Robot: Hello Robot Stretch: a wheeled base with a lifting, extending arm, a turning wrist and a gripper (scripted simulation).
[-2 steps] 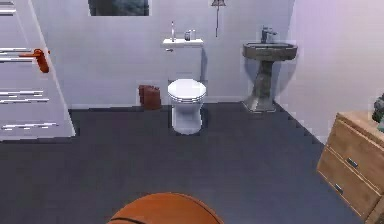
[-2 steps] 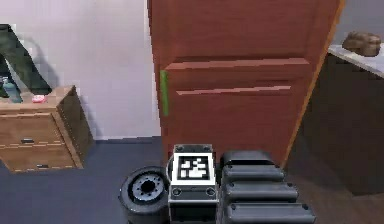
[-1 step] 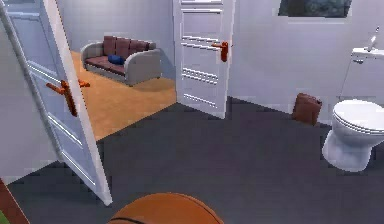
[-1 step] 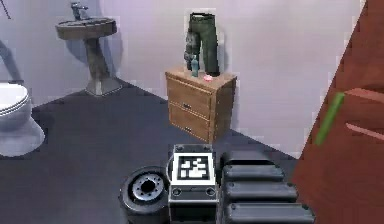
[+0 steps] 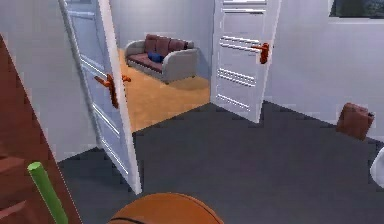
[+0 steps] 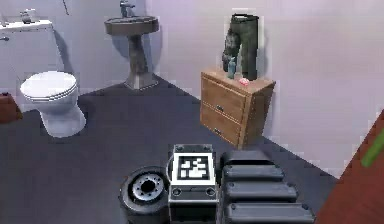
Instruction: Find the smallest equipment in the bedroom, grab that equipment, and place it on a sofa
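The gripper (image 6: 148, 192) sits at the arm side view's bottom edge with its far end not made out, so I cannot tell whether it holds anything. A wooden drawer chest (image 6: 235, 108) bears a dark green figure (image 6: 241, 42) and a small teal thing (image 6: 230, 68) on top. In the forward view the sofa (image 5: 168, 60), a blue thing (image 5: 156, 58) on its seat, stands beyond the doorway (image 5: 165, 75); an orange ball (image 5: 165, 210) and a green rod (image 5: 44, 195) show at the bottom edge, and I cannot tell which is the equipment.

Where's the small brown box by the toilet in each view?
Forward view: the brown box stands on the dark floor against the wall, near the right edge.
Arm side view: the box is at the left edge, mid-height, beside the toilet.
Shared landmark: the toilet, probably the white curve at the forward view's right edge.
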